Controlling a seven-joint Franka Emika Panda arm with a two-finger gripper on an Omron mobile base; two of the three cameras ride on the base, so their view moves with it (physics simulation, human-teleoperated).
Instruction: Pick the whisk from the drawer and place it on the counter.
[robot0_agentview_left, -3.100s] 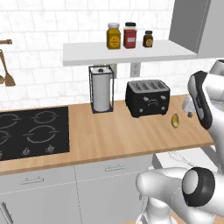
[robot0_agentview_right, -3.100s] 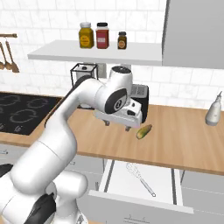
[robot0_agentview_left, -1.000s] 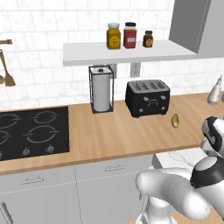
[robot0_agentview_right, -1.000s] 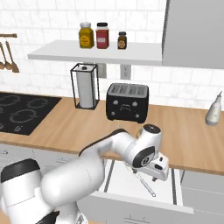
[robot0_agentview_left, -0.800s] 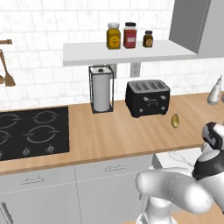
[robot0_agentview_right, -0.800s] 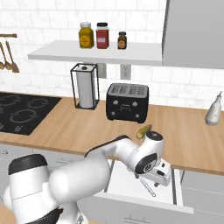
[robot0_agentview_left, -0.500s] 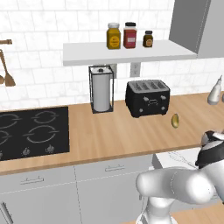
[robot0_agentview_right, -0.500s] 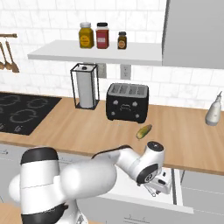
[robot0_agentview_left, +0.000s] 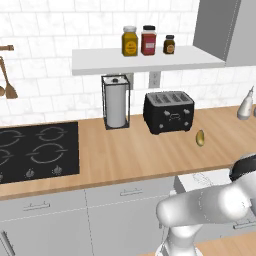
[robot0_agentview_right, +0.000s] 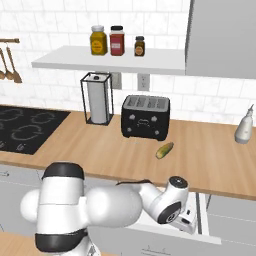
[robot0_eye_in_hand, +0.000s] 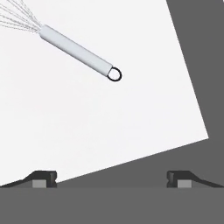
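The whisk (robot0_eye_in_hand: 76, 49) lies flat on the white floor of the open drawer (robot0_eye_in_hand: 87, 127), seen in the hand view. Its slim silvery handle runs diagonally at the upper left and ends in a small dark ring. Its pale wire loops (robot0_eye_in_hand: 19, 17) fan off the top left corner. My gripper (robot0_eye_in_hand: 112, 181) is open above the drawer floor, its fingertips (robot0_eye_in_hand: 43, 178) wide apart with nothing between them; the whisk handle lies ahead of them, apart. In the right base view my hand (robot0_agentview_right: 185, 220) is down inside the drawer (robot0_agentview_right: 201, 212), below the wooden counter (robot0_agentview_right: 210, 160).
On the counter stand a black toaster (robot0_agentview_right: 145, 117), a paper towel holder (robot0_agentview_right: 98, 98), a small yellow-green oval thing (robot0_agentview_right: 165, 149) and a pale bottle (robot0_agentview_right: 245, 128) at far right. A black hob (robot0_agentview_left: 37, 152) lies left. Jars (robot0_agentview_right: 116, 40) sit on the wall shelf.
The arm has swung down from above the counter into the open drawer. Over the last second the hand sank lower and nearer the drawer's front right.
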